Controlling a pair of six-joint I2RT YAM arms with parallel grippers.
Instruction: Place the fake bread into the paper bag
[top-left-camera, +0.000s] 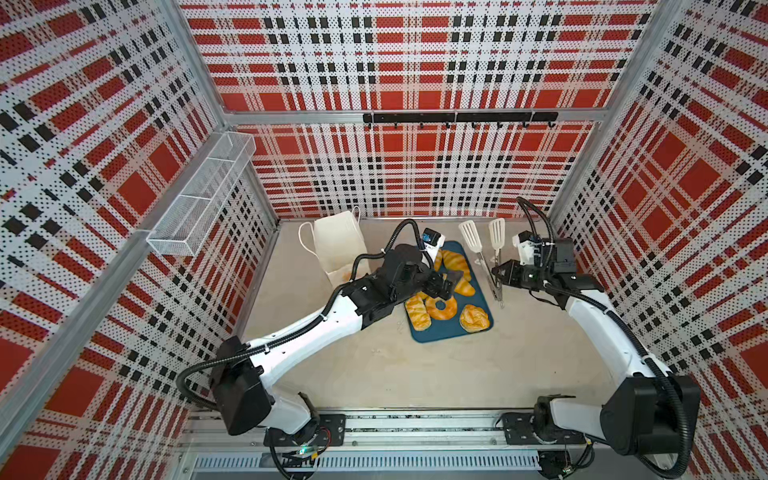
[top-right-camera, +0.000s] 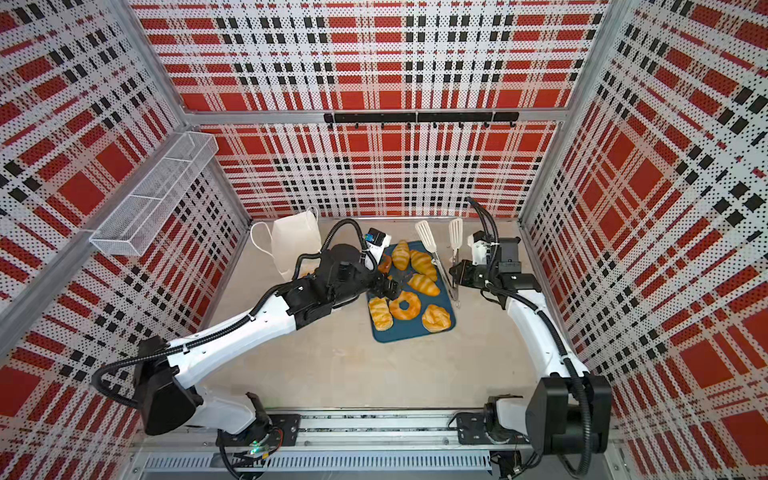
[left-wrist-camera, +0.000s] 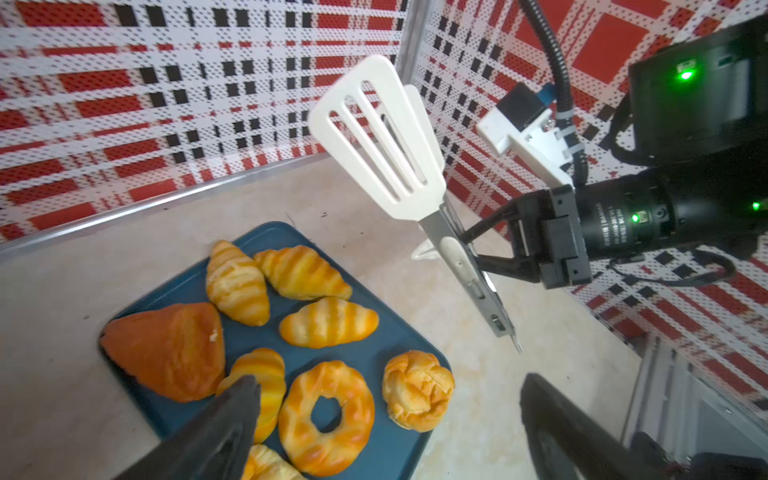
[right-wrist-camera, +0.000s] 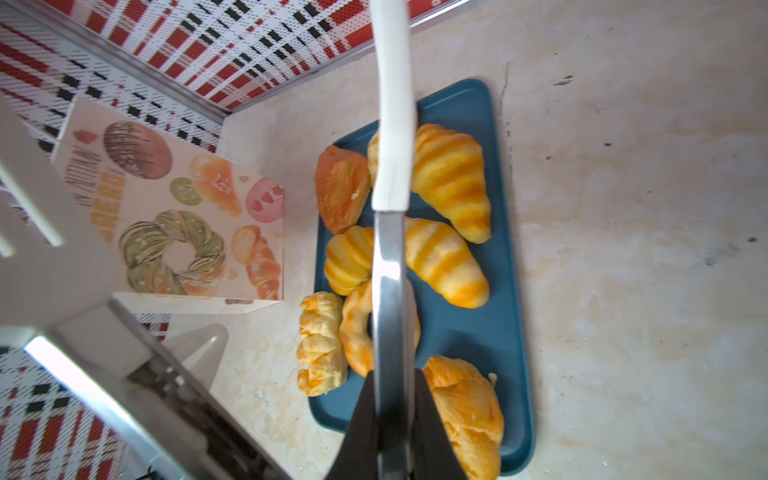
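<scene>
The fake bread (top-left-camera: 455, 261) lies on the blue tray (top-left-camera: 451, 337) mid-table, directly beneath the left gripper (top-left-camera: 441, 286), whose jaws gape empty. Just right of the tray, the right gripper (top-left-camera: 500, 275) clenches the tongs (top-left-camera: 469, 237), blades pointing far. The paper bag (top-left-camera: 338, 243) stands far-left, on the left arm's side.
</scene>
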